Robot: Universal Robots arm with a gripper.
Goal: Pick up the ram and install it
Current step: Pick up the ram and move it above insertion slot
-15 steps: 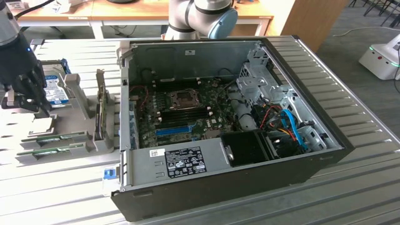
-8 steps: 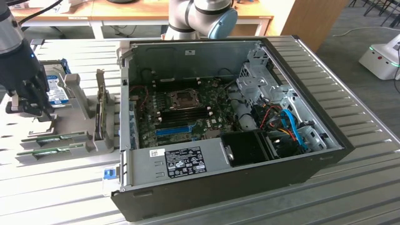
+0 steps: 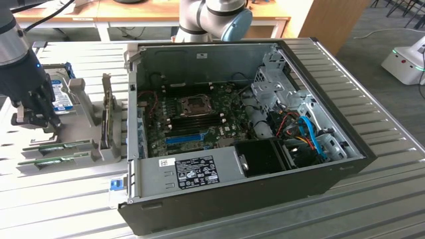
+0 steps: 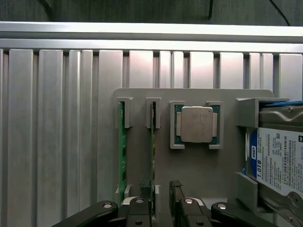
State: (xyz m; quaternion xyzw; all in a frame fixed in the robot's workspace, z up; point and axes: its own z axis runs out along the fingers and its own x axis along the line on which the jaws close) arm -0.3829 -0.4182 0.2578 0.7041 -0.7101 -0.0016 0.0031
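Ram: a thin green stick [image 4: 152, 142] standing on edge in a slot of the grey holder [image 4: 199, 165], not lifted out. In the exterior view it is the upper of the two green strips [image 3: 66, 146].
Claw: the claw [image 4: 160, 188] is only partly open and holds nothing. Its two dark fingers [image 4: 176, 189] straddle one end of the ram. The stick runs close along the inside of one finger, but whether they touch cannot be told. In the exterior view the claw [image 3: 35, 122] hangs over the holder at that view's left.
Second stick: a look-alike green stick [image 4: 122, 146] in the neighbouring slot, parallel to the ram and outside the fingers.
CPU: a silver-lidded chip [image 4: 196, 124] seated flat in corner brackets, just beside the ram on the side away from the second stick.
Drive: a blue-labelled hard drive [image 4: 279, 161] at the holder's far end, beyond the CPU.
Tabletop: ribbed metal [image 4: 47, 142] under the holder.
Case: an open PC case [image 3: 252, 124] beside the holder, its board exposed.
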